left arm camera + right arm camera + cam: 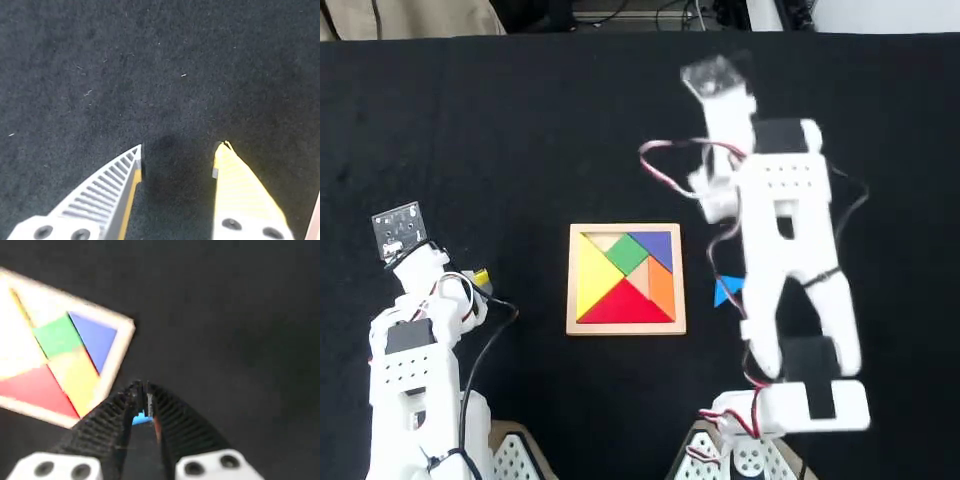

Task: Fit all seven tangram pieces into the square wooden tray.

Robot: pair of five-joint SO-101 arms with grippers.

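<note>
At three o'clock of the wooden tray (625, 229), the blue triangle is lying on the table, and our right fingers (107, 416) are shut on nothing above the table; our left fingers (119, 176) are gaping open.

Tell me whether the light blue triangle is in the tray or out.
Out. The light blue triangle is beside the wooden tray, outside its rim, on the table.

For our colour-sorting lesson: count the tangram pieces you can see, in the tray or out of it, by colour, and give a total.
yellow piece: 1
red piece: 1
green piece: 1
dark blue piece: 1
orange piece: 1
light blue piece, outside the tray: 1
Total: 6 that can be told apart
</note>
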